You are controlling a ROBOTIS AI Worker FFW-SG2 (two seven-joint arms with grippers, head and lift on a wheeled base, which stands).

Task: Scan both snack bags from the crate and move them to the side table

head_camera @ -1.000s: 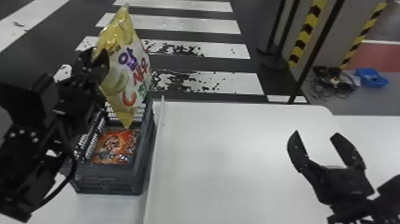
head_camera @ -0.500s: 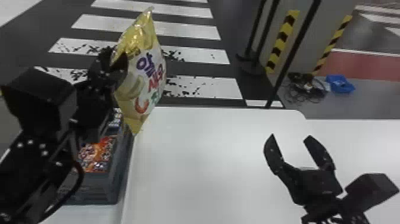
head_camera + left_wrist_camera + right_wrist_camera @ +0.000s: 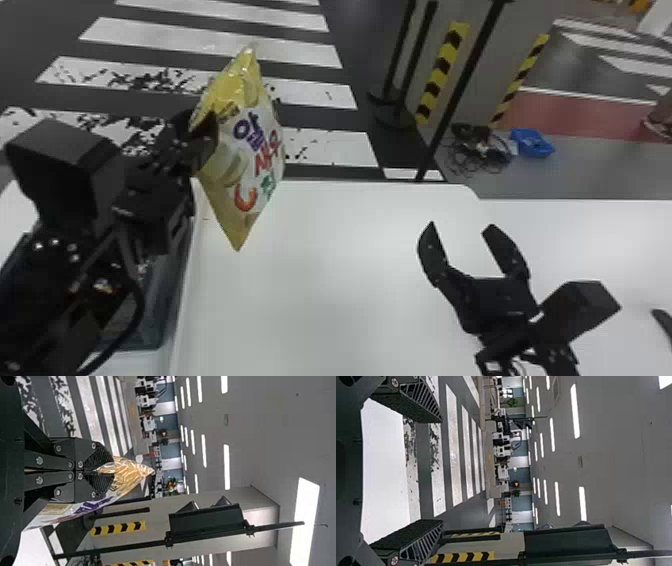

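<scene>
One pillow-shaped snack bag of glossy yellow-and-white film (image 3: 240, 165) hangs aloft near the white tabletop's (image 3: 325, 290) left edge, probably light, soft, slippery, crushable, best pinched at its side margin, where the left gripper's (image 3: 106, 471) fingers clamp it; right gripper's (image 3: 462, 226) fingers, apart.

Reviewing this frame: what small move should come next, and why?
I'd probably move the yellow snack bag toward the robot's right, nearer the right gripper. The left gripper is shut on the bag over the left part of the white table, while the right gripper is empty, its fingers spread, so a handover seems plausible.
</scene>
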